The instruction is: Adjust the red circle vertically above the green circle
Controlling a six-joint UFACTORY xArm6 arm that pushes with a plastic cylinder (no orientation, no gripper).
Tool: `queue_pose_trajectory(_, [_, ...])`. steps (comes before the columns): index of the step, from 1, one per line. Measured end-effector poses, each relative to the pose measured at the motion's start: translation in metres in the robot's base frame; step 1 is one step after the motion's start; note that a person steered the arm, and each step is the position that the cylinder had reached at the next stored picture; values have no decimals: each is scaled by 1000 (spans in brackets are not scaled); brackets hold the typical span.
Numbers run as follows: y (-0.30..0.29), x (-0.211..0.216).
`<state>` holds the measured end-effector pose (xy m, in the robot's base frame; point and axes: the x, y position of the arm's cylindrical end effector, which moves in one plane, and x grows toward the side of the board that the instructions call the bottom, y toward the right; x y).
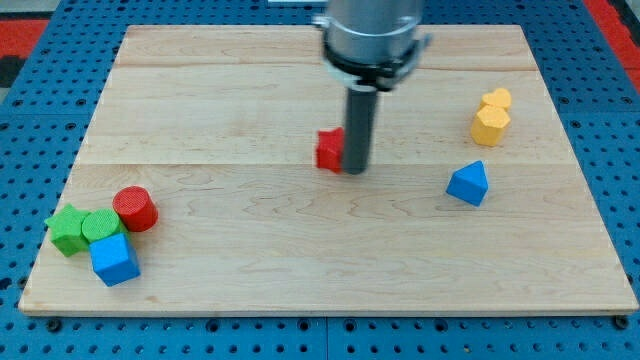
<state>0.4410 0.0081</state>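
Observation:
The red circle (pixel 134 209) stands at the view's lower left, touching the upper right of the green circle (pixel 100 227). My tip (pixel 355 170) is near the board's middle, far to the right of both circles. It stands right beside a small red block (pixel 329 150), whose right part the rod hides.
A green star-shaped block (pixel 67 229) lies left of the green circle and a blue block (pixel 114 259) lies just below it. A blue block (pixel 468 184) and two yellow blocks (pixel 491 124) (pixel 497 99) lie at the right of the wooden board (pixel 320 280).

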Motion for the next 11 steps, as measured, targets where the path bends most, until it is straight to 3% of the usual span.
queue_pose_trajectory(1, [-56, -27])
queue_pose_trajectory(2, [-73, -29])
queue_pose_trajectory(3, [-23, 58])
queue_pose_trajectory(4, [-53, 101])
queue_pose_trajectory(5, [-83, 110])
queue_pose_trajectory(8, [-199, 85])
queue_pose_trajectory(10, [-218, 47])
queue_pose_trajectory(11, [-221, 61])
